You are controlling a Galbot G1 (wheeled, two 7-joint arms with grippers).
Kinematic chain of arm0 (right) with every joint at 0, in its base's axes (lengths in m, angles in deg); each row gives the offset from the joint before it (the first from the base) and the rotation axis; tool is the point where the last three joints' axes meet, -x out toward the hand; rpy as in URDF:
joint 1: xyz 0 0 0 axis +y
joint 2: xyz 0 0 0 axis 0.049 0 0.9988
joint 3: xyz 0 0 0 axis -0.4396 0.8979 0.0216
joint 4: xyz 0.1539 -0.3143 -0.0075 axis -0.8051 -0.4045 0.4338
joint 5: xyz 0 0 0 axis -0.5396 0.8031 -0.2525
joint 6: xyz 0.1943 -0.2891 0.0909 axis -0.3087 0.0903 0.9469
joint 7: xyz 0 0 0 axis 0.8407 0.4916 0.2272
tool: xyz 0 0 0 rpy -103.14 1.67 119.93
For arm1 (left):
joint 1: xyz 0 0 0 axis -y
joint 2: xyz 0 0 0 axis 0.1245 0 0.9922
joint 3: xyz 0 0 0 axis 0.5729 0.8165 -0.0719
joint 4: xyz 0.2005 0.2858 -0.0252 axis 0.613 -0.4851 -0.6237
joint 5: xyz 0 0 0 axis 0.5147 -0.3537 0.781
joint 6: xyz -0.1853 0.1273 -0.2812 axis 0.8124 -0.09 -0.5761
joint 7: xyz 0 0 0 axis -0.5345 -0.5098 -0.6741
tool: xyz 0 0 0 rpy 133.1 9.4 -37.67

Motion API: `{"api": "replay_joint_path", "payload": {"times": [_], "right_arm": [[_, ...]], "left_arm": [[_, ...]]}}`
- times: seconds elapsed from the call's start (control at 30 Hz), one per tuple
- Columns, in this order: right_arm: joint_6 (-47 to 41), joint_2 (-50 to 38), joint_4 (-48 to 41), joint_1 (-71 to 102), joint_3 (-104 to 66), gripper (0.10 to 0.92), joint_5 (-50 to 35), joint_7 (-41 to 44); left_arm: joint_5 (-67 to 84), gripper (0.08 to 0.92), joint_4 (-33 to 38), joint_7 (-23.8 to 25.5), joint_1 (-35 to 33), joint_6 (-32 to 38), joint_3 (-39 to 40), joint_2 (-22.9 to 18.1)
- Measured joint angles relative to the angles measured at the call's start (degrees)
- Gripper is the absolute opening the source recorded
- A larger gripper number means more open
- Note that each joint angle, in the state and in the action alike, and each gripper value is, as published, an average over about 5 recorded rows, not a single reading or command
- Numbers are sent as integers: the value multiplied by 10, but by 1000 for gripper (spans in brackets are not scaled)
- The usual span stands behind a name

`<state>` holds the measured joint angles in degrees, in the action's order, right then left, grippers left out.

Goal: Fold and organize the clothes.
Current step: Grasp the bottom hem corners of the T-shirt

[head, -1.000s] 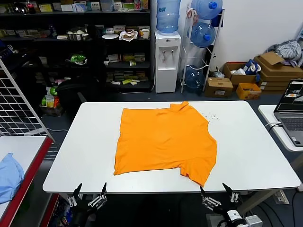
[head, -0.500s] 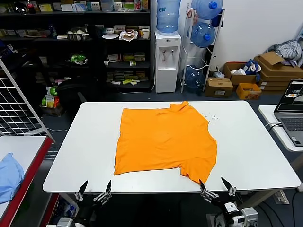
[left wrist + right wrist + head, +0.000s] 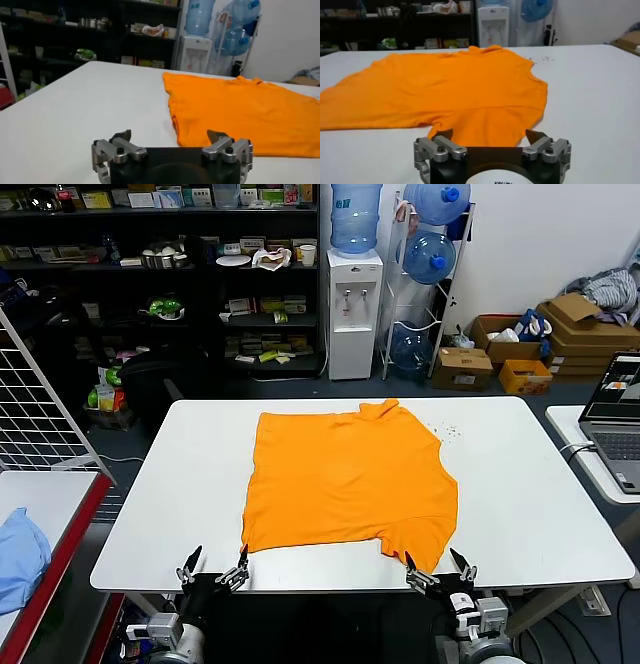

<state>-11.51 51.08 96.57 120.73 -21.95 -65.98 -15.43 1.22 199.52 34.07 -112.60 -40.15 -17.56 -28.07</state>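
Observation:
The bright orange T-shirt (image 3: 345,484) lies spread flat on the white table (image 3: 530,494), plain side up with no lettering showing. My left gripper (image 3: 213,565) is open at the table's near edge, just before the shirt's near left corner. My right gripper (image 3: 437,568) is open at the near edge, just before the shirt's near right sleeve corner. In the left wrist view the left gripper (image 3: 169,136) faces the shirt's corner (image 3: 240,112). In the right wrist view the right gripper (image 3: 489,136) faces the sleeve (image 3: 470,100). Neither gripper touches the fabric.
A light blue cloth (image 3: 20,556) lies on a side table at the left. A laptop (image 3: 620,424) sits on another table at the right. Shelves (image 3: 150,274), a water dispenser (image 3: 354,304) and boxes (image 3: 560,334) stand behind the table.
Both grippers have come down and moved inward toward the shirt's near corners. The shirt has not moved.

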Motion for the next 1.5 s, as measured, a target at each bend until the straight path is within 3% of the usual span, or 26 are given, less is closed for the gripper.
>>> {"api": "replay_joint_path", "payload": {"times": [0.2,0.4,1.13,1.3,1.5], "right_arm": [[-8,5,-4,-7,4,921,5,-9],[-15,8,-8,-13,7,902,7,-16],[-15,8,-4,-10,12,275,9,-21],[-9,2,6,-2,15,144,5,-24],[-1,-10,28,22,12,125,-6,-33]], "left_arm": [[1,912,-12,-7,20,-10,17,-2],[4,800,-23,-14,33,-19,34,-3],[25,136,-39,-26,51,-44,64,-2],[30,92,-33,-29,47,-45,63,-1],[39,92,-17,-36,35,-46,58,7]]}}
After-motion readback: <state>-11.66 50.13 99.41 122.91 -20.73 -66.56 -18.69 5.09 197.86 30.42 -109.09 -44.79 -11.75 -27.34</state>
